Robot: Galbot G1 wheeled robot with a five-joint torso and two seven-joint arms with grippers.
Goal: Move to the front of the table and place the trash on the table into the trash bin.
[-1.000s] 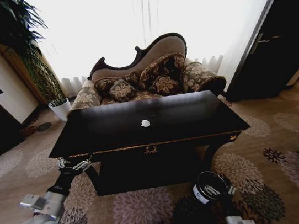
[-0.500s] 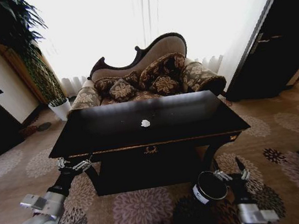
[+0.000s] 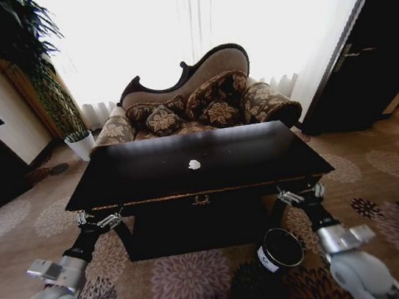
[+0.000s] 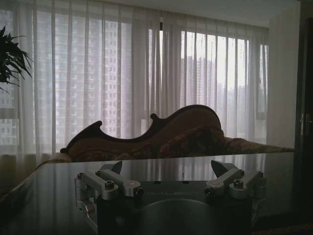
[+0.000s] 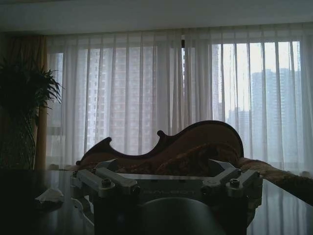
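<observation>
**Right arm up at the table edge now**

So a second ago the right gripper was down over the trash bin; now it's lifted to the table's front right corner, fingers spread apart, nothing in them. The left gripper hasn't budged from the front left corner, also spread wide. One white paper scrap sits mid-table, same spot as before. The bin stands on the carpet in front of the table's right side, and I can't make out what's inside it. In the right wrist view the scrap is a dim pale lump on the dark tabletop.
</observation>
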